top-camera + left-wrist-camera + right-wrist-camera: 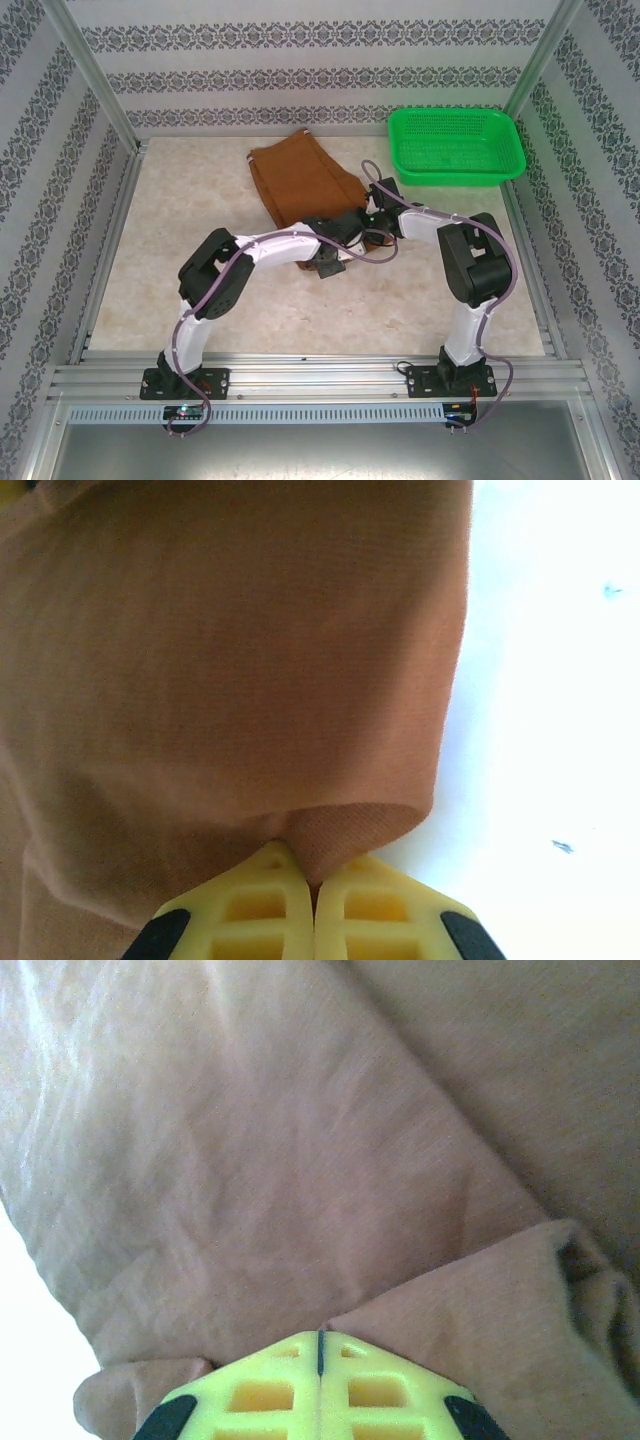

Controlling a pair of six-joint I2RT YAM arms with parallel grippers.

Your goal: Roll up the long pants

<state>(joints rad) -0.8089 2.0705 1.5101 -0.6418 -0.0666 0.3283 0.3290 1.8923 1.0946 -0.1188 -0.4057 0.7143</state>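
So you've got the left gripper [315, 885] and right gripper [320, 1345] both pinched shut on the near edge of the rust-brown cloth long pants [300, 180], lying far-centre left of the green plastic basket [455, 145], and I'd say the roll's barely started.

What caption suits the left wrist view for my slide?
Left end effector shut on a fold of the long pants.
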